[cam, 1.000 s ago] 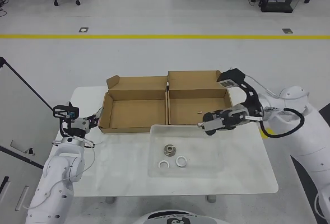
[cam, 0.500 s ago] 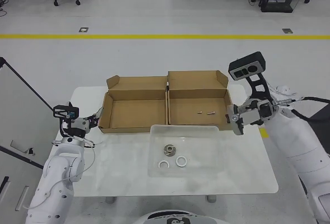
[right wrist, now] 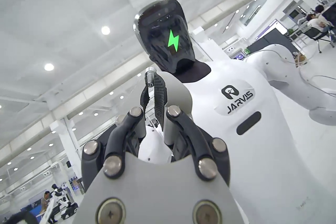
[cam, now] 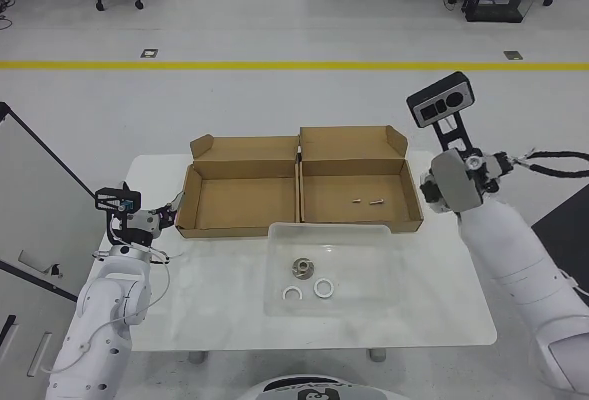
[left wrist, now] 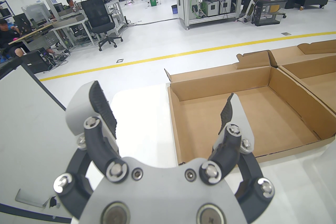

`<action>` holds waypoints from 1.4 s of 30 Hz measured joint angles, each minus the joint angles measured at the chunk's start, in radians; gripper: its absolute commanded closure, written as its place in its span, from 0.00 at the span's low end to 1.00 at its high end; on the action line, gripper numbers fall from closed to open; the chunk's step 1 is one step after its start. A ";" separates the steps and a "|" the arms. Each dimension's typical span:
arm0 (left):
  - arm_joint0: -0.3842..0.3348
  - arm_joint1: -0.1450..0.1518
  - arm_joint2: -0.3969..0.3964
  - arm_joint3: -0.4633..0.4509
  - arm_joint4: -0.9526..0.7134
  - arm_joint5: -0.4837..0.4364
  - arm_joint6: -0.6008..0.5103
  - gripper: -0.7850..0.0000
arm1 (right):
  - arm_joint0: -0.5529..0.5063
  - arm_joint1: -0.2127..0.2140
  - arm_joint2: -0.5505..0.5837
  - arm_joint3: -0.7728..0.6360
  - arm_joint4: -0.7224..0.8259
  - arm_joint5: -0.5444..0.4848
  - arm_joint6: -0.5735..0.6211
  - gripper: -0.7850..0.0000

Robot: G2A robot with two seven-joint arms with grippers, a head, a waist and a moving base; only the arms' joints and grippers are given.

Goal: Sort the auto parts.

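the fingers [right wrist: 158, 93] of the right gripper [right wrist: 152, 82] are pressed together on a small ridged metal pin [right wrist: 150, 77]. the pin's long axis runs roughly along the fingers, and its rounded end pokes out just past their tips. this gripper is turned upward, towards the ceiling lights, with the pin pointing the same way. the right wrist view gives this grasp in close detail; in the top view it is too small to make out.

the left gripper [left wrist: 162, 93] has its fingers [left wrist: 101, 104] spread wide with nothing between them. it hangs at the left end of the table [cam: 214, 300], just beside the outer wall of the left cardboard box [left wrist: 236, 109].

the top view gives the layout. the right cardboard box [cam: 354, 150] touches the left one side by side. on its floor lie a short pin [cam: 359, 201] and a second pin [cam: 376, 198], nearly end to end, their long axes along the box's length. in front of the boxes a clear tray [cam: 374, 300] holds a gear-like metal part [cam: 301, 266], a white ring [cam: 292, 294] and another white ring [cam: 324, 288], the rings lying flat.
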 measured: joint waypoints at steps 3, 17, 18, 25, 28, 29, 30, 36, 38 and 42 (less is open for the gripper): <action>0.000 0.000 0.000 0.000 0.000 0.000 0.000 0.00 | -0.001 -0.014 -0.008 0.005 0.029 0.012 -0.016 1.00; 0.000 0.000 0.000 0.000 0.000 0.000 0.000 0.00 | 0.002 -0.036 0.049 0.038 -0.225 -0.035 -0.063 1.00; 0.000 0.000 0.000 0.000 0.000 0.000 0.000 0.00 | 0.000 -0.037 0.056 0.039 -0.246 -0.036 -0.065 1.00; 0.000 0.000 0.000 0.000 0.000 0.000 0.000 0.00 | -0.028 -0.048 0.076 0.038 -0.232 -0.016 -0.062 1.00; 0.000 0.000 0.000 0.000 0.000 0.000 0.000 0.00 | -0.040 -0.057 0.078 0.039 -0.178 0.005 -0.053 1.00; 0.000 0.000 0.000 0.000 0.000 0.000 0.000 0.00 | -0.043 -0.060 0.078 0.040 -0.161 0.011 -0.050 1.00; 0.000 0.000 0.000 0.000 0.000 0.000 0.000 0.00 | -0.046 -0.063 0.079 0.041 -0.139 0.020 -0.047 1.00; 0.000 0.000 0.000 0.000 0.000 0.000 0.000 0.00 | -0.060 -0.082 0.086 0.047 -0.031 0.063 -0.040 1.00; 0.000 0.000 0.000 0.000 0.000 0.000 0.000 0.00 | -0.065 -0.090 0.088 0.049 0.009 0.078 -0.040 1.00; 0.000 0.000 0.000 0.000 0.000 0.000 0.000 0.00 | -0.072 -0.104 0.090 0.050 0.074 0.100 -0.040 1.00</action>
